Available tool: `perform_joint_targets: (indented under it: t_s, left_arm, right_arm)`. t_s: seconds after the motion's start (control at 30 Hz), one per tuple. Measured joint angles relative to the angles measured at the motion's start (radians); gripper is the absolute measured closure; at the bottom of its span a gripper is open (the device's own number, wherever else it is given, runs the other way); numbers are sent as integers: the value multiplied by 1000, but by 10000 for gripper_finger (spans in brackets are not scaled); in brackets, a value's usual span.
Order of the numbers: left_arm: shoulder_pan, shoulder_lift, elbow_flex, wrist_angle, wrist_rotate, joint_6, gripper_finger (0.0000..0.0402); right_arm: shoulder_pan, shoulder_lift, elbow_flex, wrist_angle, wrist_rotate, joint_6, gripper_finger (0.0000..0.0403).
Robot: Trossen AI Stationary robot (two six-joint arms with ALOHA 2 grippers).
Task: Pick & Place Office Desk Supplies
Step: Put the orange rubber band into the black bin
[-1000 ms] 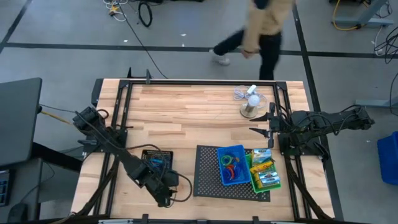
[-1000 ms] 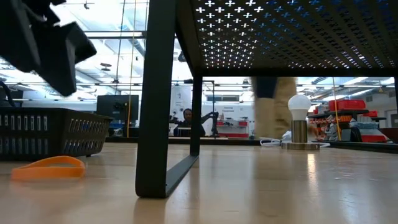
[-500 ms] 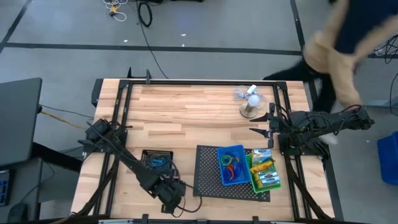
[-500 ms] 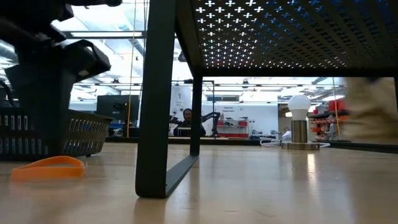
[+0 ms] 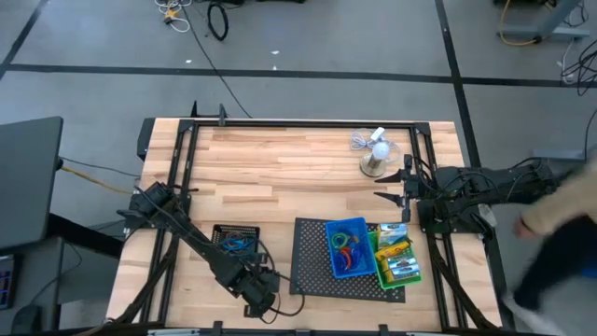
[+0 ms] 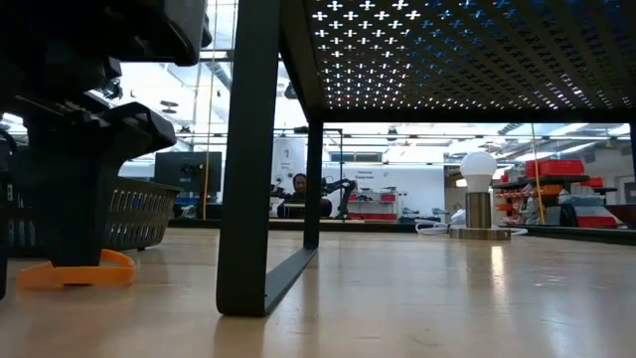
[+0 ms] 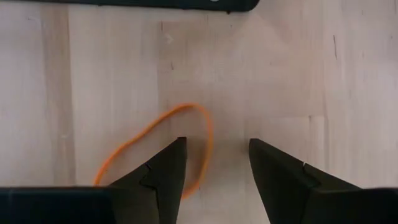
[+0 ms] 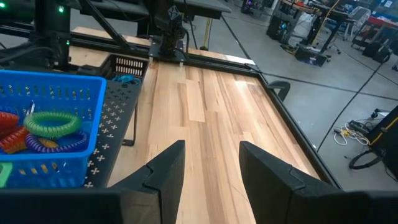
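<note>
- Jaws of the left gripper (image 7: 214,163) stood apart, straddling one end of a thin orange rubber-band loop (image 7: 163,142) that lay flat on the pale wooden table (image 5: 298,163); nothing was held between them yet.
- That gripper hung low at the table's near edge, between the small black mesh bin (image 5: 235,240) and the large flat black mesh tray (image 5: 315,261), just beside the bin.
- Fingers of the right gripper (image 8: 211,163) were also parted and empty; that arm waited at the table's right side, near the white light bulb on its round base (image 5: 376,154).
- Judged from this, the step in hand was the pick of the orange loop, with the reach made but the grip not yet taken.
- The next move would call for a final descent to the wood and a close that traps the thin band without skidding it away, then a lift toward a bin.
- Against the frames a second earlier, the left gripper had turned a little and come down over the loop, while a person walking behind the table had passed to the right.
- The blue plastic bin (image 5: 346,247) of coloured coils and the yellow crayon box (image 5: 393,250) had not shifted.
</note>
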Motion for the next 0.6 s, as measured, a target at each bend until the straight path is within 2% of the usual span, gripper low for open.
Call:
perform_joint_targets:
  t_s: [0.13, 0.23, 0.43, 0.6]
  left_arm:
    - [6, 8, 2, -12, -6, 4, 232]
    - [5, 10, 2, -19, -25, 2, 261]
    - [2, 12, 1, -17, -42, -30, 386]
    - [-30, 17, 21, -41, -84, -43, 396]
  right_arm:
    - [0, 0, 0, 0, 0, 0, 242]
    - [0, 0, 0, 0, 0, 3, 242]
    - [0, 0, 0, 0, 0, 13, 242]
    - [0, 0, 0, 0, -1, 20, 242]
